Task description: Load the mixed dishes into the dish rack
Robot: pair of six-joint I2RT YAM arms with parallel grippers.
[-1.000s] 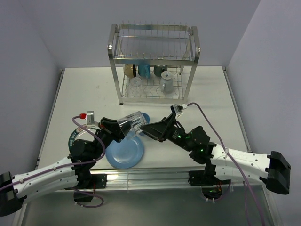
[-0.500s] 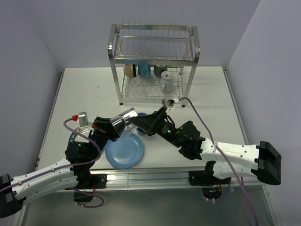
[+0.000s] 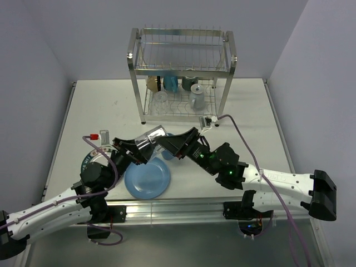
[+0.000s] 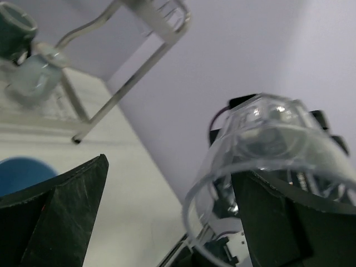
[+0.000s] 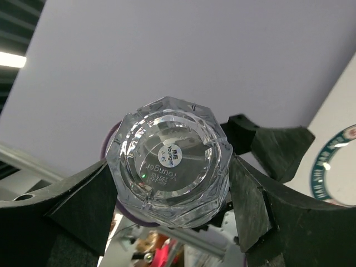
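A clear glass (image 3: 149, 139) hangs on its side above the table between both arms. My right gripper (image 3: 164, 143) is shut on its faceted base (image 5: 169, 161), a finger pressed on each side. My left gripper (image 3: 135, 149) stands open around the rim end (image 4: 267, 144), its left finger well clear. A blue plate (image 3: 147, 181) lies flat near the front edge. The dish rack (image 3: 135, 83) stands at the back, with a cream cup (image 3: 153, 83), a blue mug (image 3: 171, 83), a dark mug (image 3: 190, 82), a pale mug (image 3: 197, 98) and a clear glass (image 3: 161, 99) on its lower tier.
A white plate with a dark patterned rim (image 3: 88, 161) lies partly under my left arm. A blue cup (image 3: 168, 136) sits on the table just behind the grippers. The rack's upper tier (image 3: 181, 53) holds nothing.
My left gripper has opened and let go of the clear glass. My right gripper has closed onto the glass's base. Both arms shifted slightly.
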